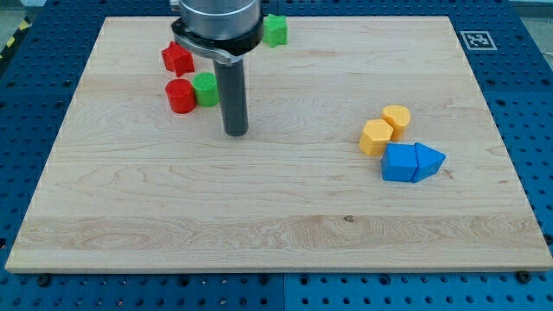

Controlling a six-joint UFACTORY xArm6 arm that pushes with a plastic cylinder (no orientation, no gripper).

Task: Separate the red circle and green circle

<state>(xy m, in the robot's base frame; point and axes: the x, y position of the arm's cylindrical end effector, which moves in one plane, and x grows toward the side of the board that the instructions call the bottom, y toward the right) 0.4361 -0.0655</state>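
The red circle [181, 96] and the green circle [206, 89] sit touching each other at the board's upper left, red on the left, green on the right. My tip [236, 131] rests on the board just right of and slightly below the green circle, a small gap apart from it. The dark rod rises from the tip to the arm's head at the view's top.
A red star-like block [177, 58] lies above the red circle. A green block [275, 30] sits near the board's top edge. At the right, a yellow heart [397, 118], a yellow hexagon-like block [376, 137], a blue cube [398, 162] and a blue triangle [429, 160] cluster together.
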